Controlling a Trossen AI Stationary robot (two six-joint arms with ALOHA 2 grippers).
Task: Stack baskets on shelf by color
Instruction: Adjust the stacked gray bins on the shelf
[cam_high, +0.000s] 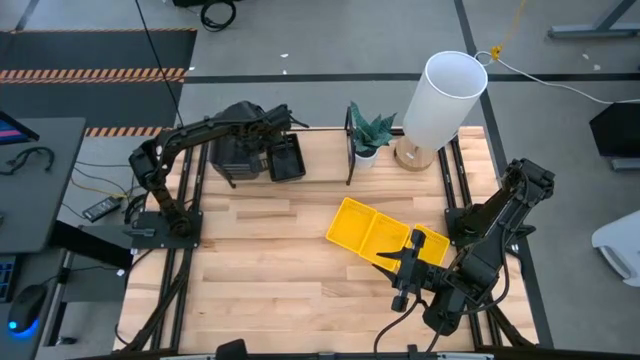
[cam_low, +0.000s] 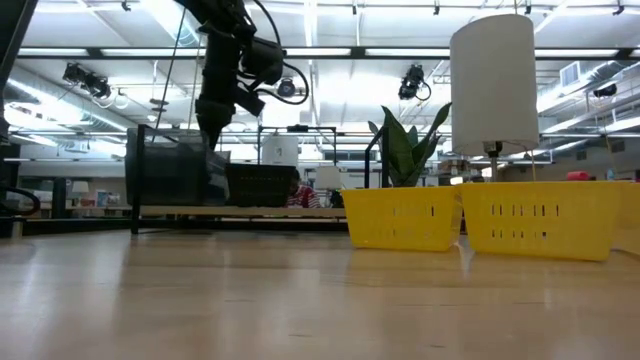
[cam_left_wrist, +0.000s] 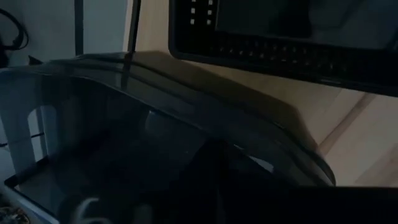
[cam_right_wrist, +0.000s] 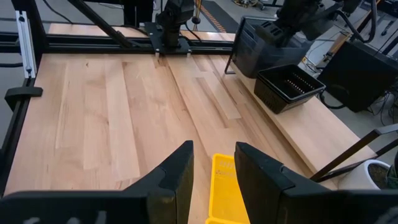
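Plainly, no lettering is legible. The left gripper (cam_high: 262, 128) is clenched on a smooth, round-cornered dark grey basket (cam_high: 233, 152) on the far-left light-wood shelf (cam_right_wrist: 314, 134), beside a slatted black basket (cam_high: 287, 157). The right gripper (cam_high: 408, 262), fingers parted and holding nothing, hovers over perforated yellow baskets (cam_high: 385, 234) near right.

Wooden table (cam_high: 270, 260) bearing yellow baskets (cam_high: 385, 237); shelf (cam_high: 320, 165) with dark baskets (cam_high: 285, 158).

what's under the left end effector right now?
The left end effector, shut, sits over the dark grey baskets on the shelf, beside a black slatted basket. Whether it grips a rim, and how many grey baskets are stacked, is hidden by the arm.
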